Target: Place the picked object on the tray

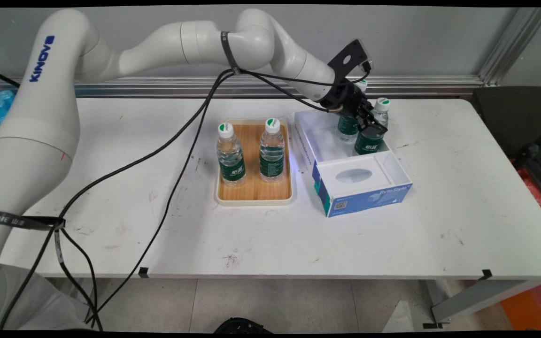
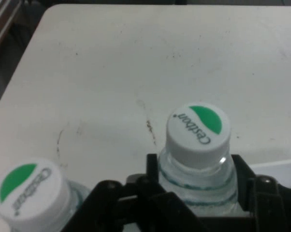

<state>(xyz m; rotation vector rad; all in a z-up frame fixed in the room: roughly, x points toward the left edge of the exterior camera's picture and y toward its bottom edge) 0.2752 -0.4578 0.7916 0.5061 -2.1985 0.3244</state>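
Note:
My gripper reaches down into the far end of a white open box with a blue front. It is shut on the neck of a clear water bottle with a green label and a white, green-marked cap. In the hand view the two fingers press against the bottle's shoulders just under the cap. The held bottle leans slightly, and I cannot tell whether its base rests on the box floor. A second bottle of the same kind stands close beside it in the box, with its cap at the lower left.
Left of the box, a wooden tray with a cream rim holds two more upright water bottles. Black cables hang from the arm over the table's left half. The table's right edge lies beyond the box.

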